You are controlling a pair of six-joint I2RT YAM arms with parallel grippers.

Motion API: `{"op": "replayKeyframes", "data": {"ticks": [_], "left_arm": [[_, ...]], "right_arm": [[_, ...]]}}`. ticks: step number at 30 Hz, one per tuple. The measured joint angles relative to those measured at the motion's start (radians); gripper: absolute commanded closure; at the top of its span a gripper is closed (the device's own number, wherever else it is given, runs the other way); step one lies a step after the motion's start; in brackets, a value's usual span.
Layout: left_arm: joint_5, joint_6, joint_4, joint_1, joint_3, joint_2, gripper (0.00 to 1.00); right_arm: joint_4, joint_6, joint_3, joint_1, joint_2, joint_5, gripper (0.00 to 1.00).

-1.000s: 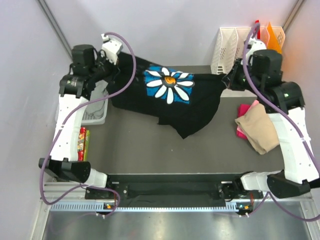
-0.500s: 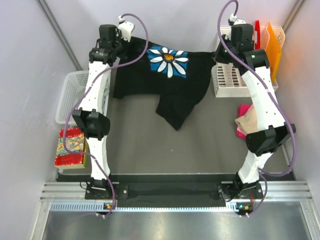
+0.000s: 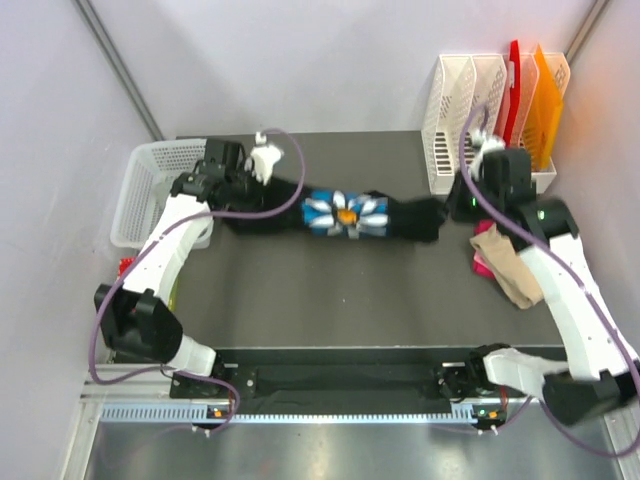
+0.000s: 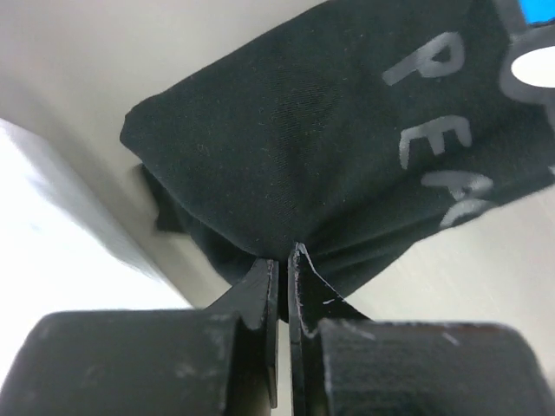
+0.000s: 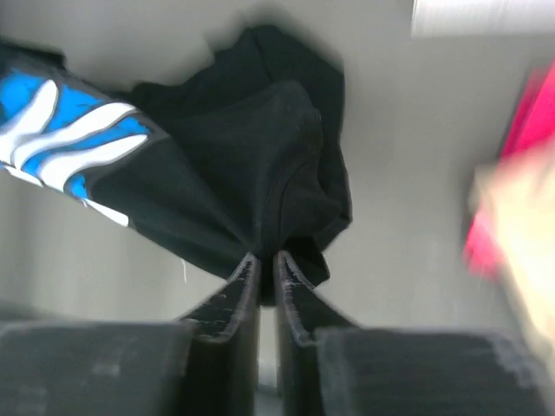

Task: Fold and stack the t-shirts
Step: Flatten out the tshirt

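The black t-shirt (image 3: 405,216) with the white-blue daisy print (image 3: 345,213) hangs bunched in a narrow band above the middle of the table. My left gripper (image 3: 232,192) is shut on its left end (image 4: 286,165). My right gripper (image 3: 452,207) is shut on its right end (image 5: 260,165). A tan t-shirt (image 3: 518,260) lies over a pink one (image 3: 482,262) at the right, just beyond my right gripper. The grey shirt is not in view.
A white mesh basket (image 3: 140,190) stands at the left edge, behind my left arm. White, red and orange file racks (image 3: 495,100) stand at the back right. A red packet (image 3: 125,265) peeks out at the left under the arm.
Both grippers have come down and toward the table's middle from the raised far position. The black shirt, held spread and hanging before, now hangs bunched in a lower band above the table.
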Motion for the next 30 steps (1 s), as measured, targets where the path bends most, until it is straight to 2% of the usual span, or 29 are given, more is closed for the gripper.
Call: {"op": "replayKeyframes", "data": {"ticks": [1,2,3,5,7,9,13,15,19,23,25,26,29,30], "left_arm": [[0.024,0.007,-0.049,-0.003,-0.048,-0.031,0.89],[0.035,0.020,-0.096,-0.006,-0.086,-0.049,0.67],[0.039,0.038,-0.143,-0.005,-0.118,-0.060,0.61],[0.037,0.072,-0.240,0.001,-0.160,-0.062,0.49],[0.041,0.099,-0.333,0.006,-0.167,-0.055,0.43],[0.054,0.130,-0.418,0.010,-0.151,-0.050,0.33],[0.083,0.166,-0.550,0.010,-0.031,0.003,0.32],[0.084,0.171,-0.568,0.010,0.047,0.038,0.32],[0.043,0.160,-0.534,0.010,0.121,0.077,0.32],[-0.108,0.104,-0.389,0.011,0.085,0.096,0.35],[-0.188,0.071,-0.327,0.017,0.054,0.127,0.37],[-0.220,0.054,-0.303,0.021,0.044,0.154,0.37],[-0.284,0.008,-0.254,0.037,0.027,0.237,0.37],[-0.296,-0.005,-0.243,0.044,0.020,0.264,0.37]], "right_arm": [[-0.019,0.011,-0.072,0.000,-0.050,-0.015,0.67],[-0.047,0.020,-0.154,0.000,-0.103,-0.029,0.35],[-0.076,0.031,-0.228,0.000,-0.146,-0.041,0.25],[-0.145,0.053,-0.343,-0.003,-0.198,-0.069,0.11],[-0.208,0.060,-0.382,-0.003,-0.201,-0.091,0.01],[-0.238,0.060,-0.378,-0.003,-0.182,-0.094,0.00],[-0.238,0.048,-0.261,-0.005,-0.073,-0.059,0.00],[-0.181,0.042,-0.192,-0.005,0.011,-0.036,0.00],[-0.028,0.039,-0.137,-0.009,0.185,-0.030,0.00],[0.088,0.031,-0.095,-0.009,0.404,-0.060,0.00],[0.127,0.026,-0.076,-0.009,0.505,-0.080,0.09],[0.138,0.023,-0.069,-0.009,0.548,-0.091,0.20],[0.154,0.004,-0.043,-0.010,0.634,-0.111,0.41],[0.157,0.002,-0.030,-0.011,0.658,-0.118,0.40]]}}
